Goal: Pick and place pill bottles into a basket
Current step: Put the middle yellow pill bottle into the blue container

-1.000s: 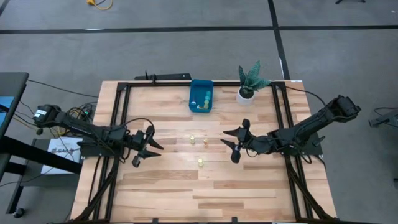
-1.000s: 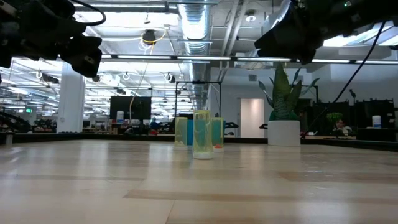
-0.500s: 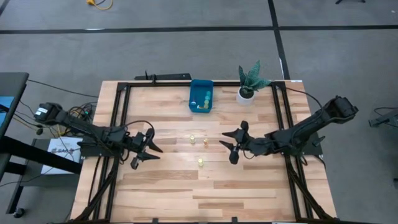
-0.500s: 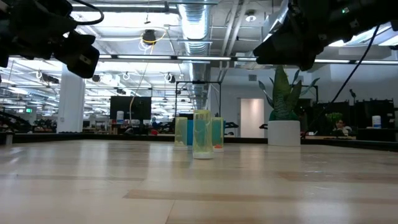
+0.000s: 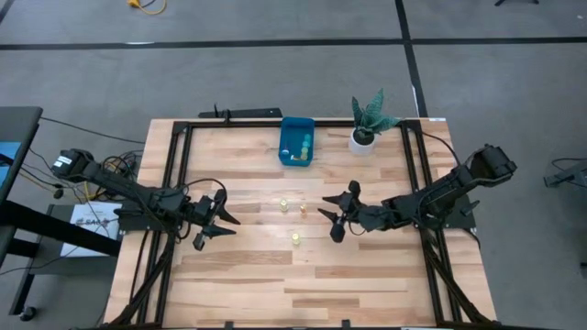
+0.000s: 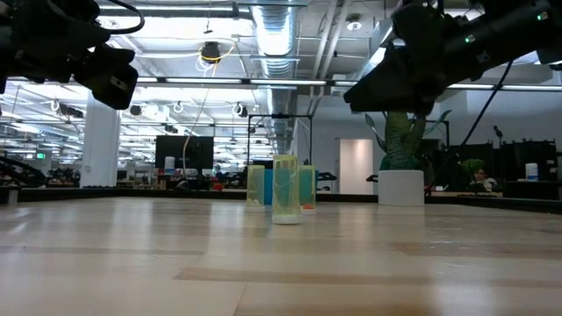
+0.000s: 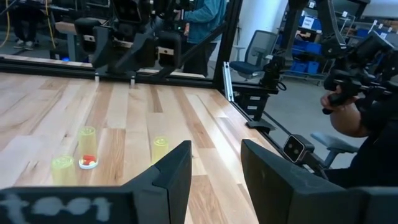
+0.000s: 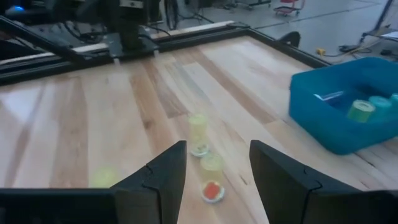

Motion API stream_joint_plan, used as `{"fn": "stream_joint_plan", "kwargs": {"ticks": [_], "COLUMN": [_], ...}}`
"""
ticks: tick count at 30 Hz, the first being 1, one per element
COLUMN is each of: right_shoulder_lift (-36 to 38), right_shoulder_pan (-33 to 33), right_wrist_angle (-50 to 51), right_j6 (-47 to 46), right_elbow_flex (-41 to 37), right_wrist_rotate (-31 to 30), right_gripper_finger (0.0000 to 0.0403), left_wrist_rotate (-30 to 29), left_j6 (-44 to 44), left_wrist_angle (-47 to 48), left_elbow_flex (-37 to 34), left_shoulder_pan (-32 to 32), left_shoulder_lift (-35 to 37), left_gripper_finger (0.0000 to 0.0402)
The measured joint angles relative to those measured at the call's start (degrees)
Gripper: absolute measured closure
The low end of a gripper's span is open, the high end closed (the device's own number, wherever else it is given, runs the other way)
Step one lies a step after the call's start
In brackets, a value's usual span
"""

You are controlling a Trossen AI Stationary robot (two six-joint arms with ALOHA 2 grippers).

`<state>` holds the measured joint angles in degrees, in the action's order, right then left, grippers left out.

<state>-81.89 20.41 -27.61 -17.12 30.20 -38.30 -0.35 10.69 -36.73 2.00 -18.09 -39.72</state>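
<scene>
On the left of the pale wooden slatted table (image 5: 238, 275), the left gripper (image 5: 218, 218) hovers above the boards with its two dark fingers (image 7: 171, 171) parted and nothing between them; a gap of bare wood shows between the pads in its wrist view. Ahead of it, toward the table's middle, stand three small translucent pill bottles: a pale yellow-green one (image 5: 284, 203) and, just beside it, one with an orange-red cap or base (image 5: 304, 211), with a third yellow-green bottle (image 5: 295, 239) a little apart and nearer the front edge. In the low view that nearest bottle (image 6: 285, 190) stands upright in front of the others. Just past the bottles, on their far side from the left arm, the right gripper (image 5: 335, 216) hangs above the table, fingers (image 8: 165, 174) also spread and empty, pointing toward the pair of bottles (image 8: 199, 134), which lie just ahead of its tips. Beyond both grippers, at the table's back edge, sits the small rectangular bright-blue plastic basket (image 5: 286, 137), well apart from the loose bottles; several bottles already lie inside it, green and pale ones as far as can be told from the right wrist view (image 8: 360, 111). Just right of the basket stands a spiky green plant in a white pot (image 5: 364, 137). In the left wrist view a person (image 7: 367, 124) sits beyond the table's side.
</scene>
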Motion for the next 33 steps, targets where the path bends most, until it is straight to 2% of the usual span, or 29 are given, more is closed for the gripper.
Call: {"fn": "stream_joint_plan", "kwargs": {"ticks": [6,11,22,33], "right_shoulder_lift": [0.0,-2.77,-14.53,-16.81], "right_shoulder_pan": [0.08,-0.34,-3.0,-3.08], "right_wrist_angle": [-1.23,-2.45,-9.78,-6.53], "right_j6": [-1.49,-0.59,1.02,0.63], "right_elbow_flex": [0.02,0.0,0.26,3.41], "right_wrist_rotate": [5.06,5.21,5.34,5.83], "right_gripper_finger": [0.0234,0.0228,0.0227,0.0198], "left_wrist_rotate": [-0.08,-0.1,-0.01,4.5], "left_j6": [-0.34,-0.56,-0.54,-2.77], "left_wrist_angle": [-0.02,-0.02,-0.04,0.63], "left_elbow_flex": [0.02,0.02,0.02,0.02], "left_shoulder_pan": [0.0,0.0,0.0,0.0], "left_shoulder_lift": [0.0,0.0,0.0,-0.02], "left_gripper_finger": [0.0274,0.0274,0.0274,0.0274]}}
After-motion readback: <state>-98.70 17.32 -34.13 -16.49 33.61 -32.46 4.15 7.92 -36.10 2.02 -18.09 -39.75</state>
